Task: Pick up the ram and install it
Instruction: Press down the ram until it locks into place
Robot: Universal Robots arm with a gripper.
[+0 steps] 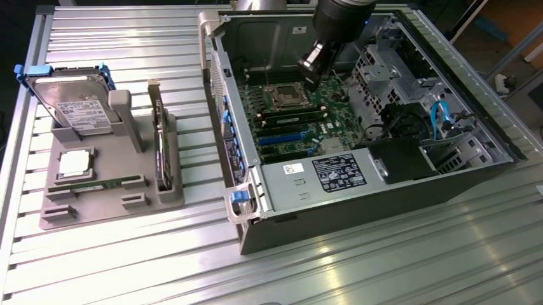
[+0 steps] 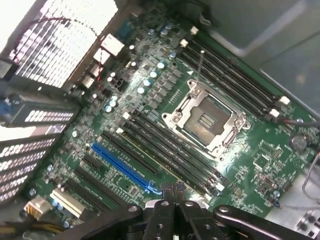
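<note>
- Hovering inside the open computer case (image 1: pixel 357 190), the tool (image 2: pixel 172 189) had its fingers pressed together, holding nothing
- It hung over the motherboard (image 2: pixel 125 100), near the empty processor socket (image 2: pixel 205 120)
- The ram (image 1: pixel 95 185) lay in the grey holder (image 1: pixel 110 210) on the desk (image 1: pixel 339 267), well apart from the tool

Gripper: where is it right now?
In the exterior view, the gripper hangs shut inside the open computer case, above the memory slots, close to the processor socket.
</note>
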